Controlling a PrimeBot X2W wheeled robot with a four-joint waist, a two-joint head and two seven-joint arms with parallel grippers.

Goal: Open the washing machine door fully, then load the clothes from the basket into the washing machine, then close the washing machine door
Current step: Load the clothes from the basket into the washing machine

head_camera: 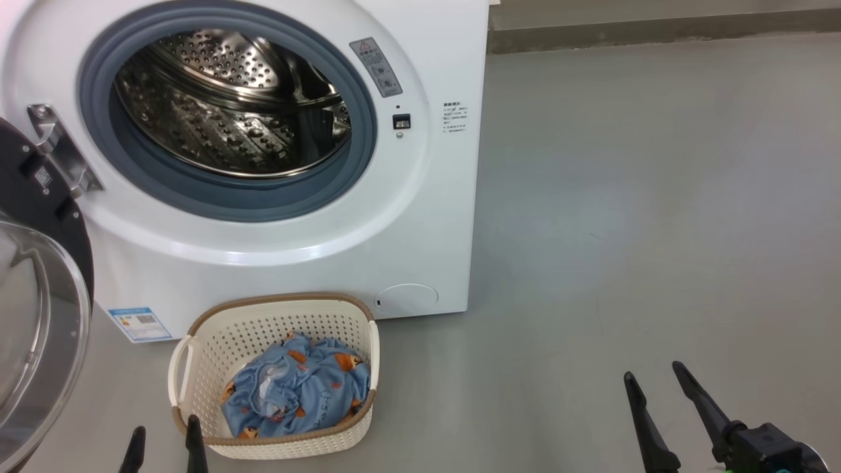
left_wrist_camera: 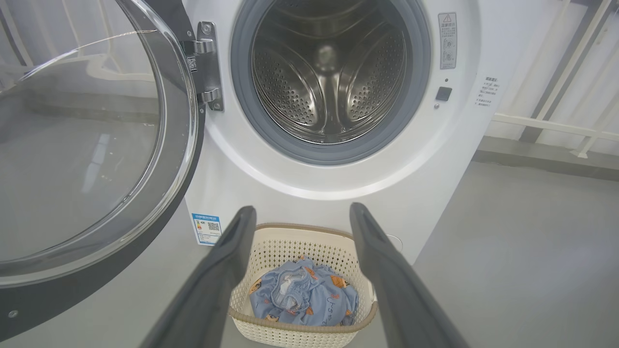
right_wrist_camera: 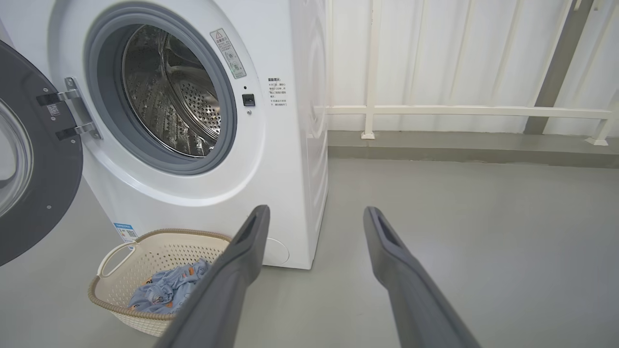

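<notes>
The white washing machine stands with its black glass-windowed door swung open to the left, and the steel drum looks bare inside. On the floor in front sits the cream basket, holding the blue bear-print clothes. My left gripper is open at the basket's near-left corner; in the left wrist view the left gripper frames the basket and clothes. My right gripper is open over bare floor to the right, and the right gripper holds nothing.
Grey floor stretches to the right of the machine. A white railing on a low kerb runs along the far side. The open door takes up the space left of the basket.
</notes>
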